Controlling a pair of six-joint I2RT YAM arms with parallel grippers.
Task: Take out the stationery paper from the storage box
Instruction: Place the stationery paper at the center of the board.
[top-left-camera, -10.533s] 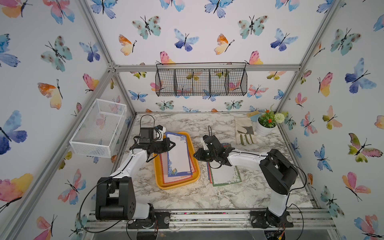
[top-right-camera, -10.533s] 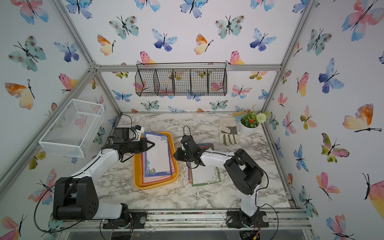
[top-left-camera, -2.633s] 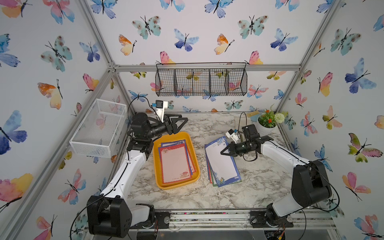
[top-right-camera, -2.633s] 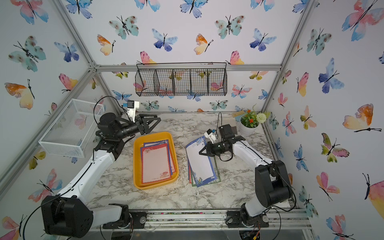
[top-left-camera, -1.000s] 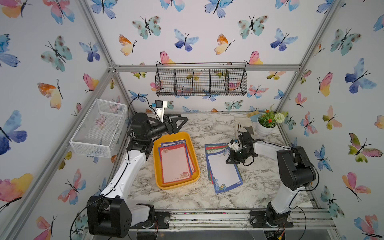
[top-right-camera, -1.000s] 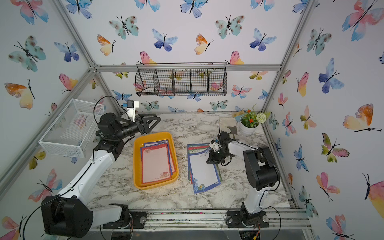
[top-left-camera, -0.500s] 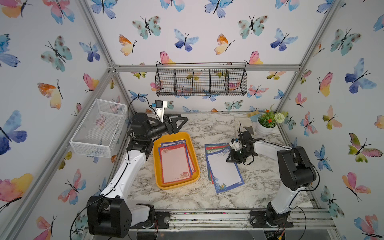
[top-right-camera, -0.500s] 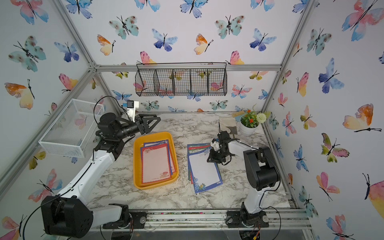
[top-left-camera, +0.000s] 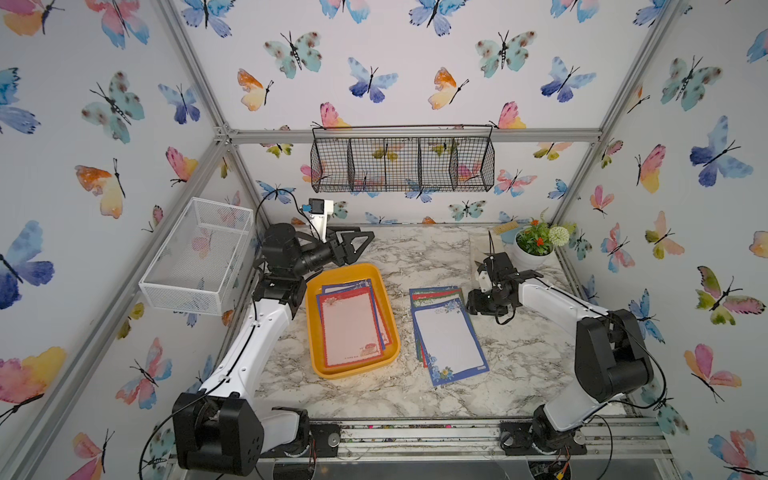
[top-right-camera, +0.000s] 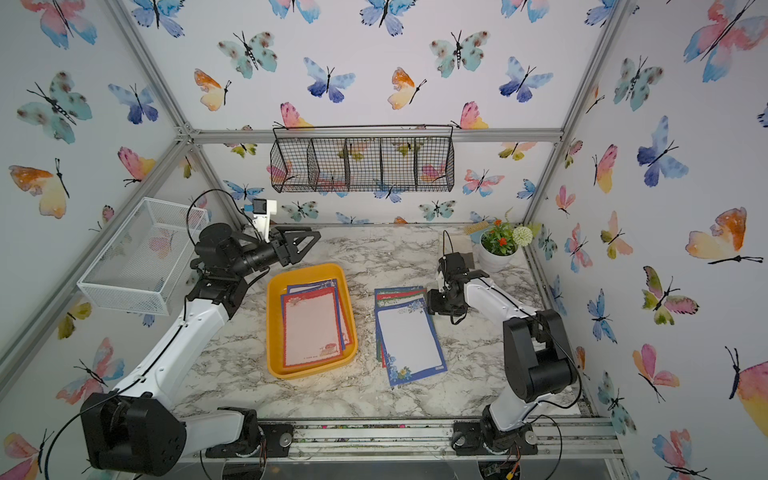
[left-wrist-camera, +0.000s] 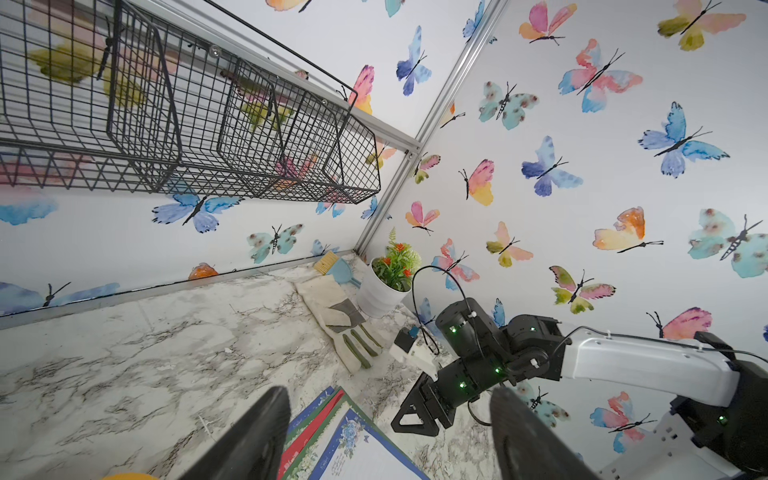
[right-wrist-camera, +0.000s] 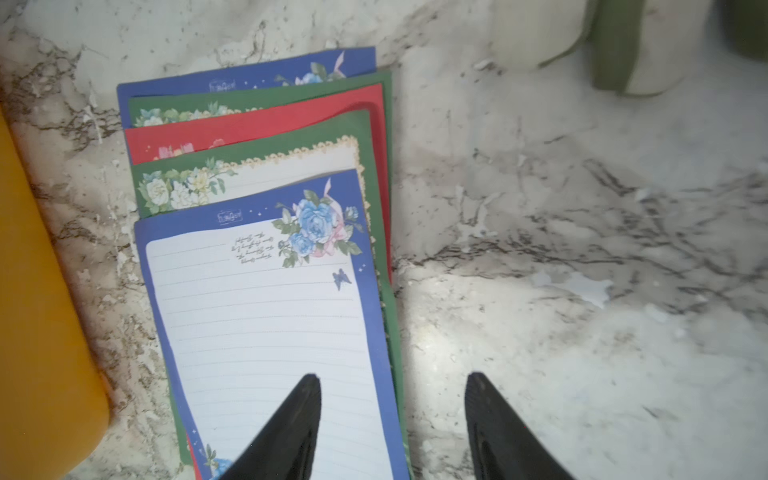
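The right jaws, clamped 1 second ago, now stand parted. The blue-bordered white letter sheet (top-left-camera: 449, 338) lies released beneath them, atop the fanned pile of removed sheets (right-wrist-camera: 257, 124) on the marble worktop (top-left-camera: 519, 353). That puts 1 more sheet out. A red-bordered sheet (top-left-camera: 348, 328) and others remain in the shallow yellow-orange plastic tray (top-left-camera: 312, 332), far below the left jaws, which hang wide open and empty. A white flower pot (top-left-camera: 533, 257) sits behind the right jaws. Nothing blocks the way to the tray.
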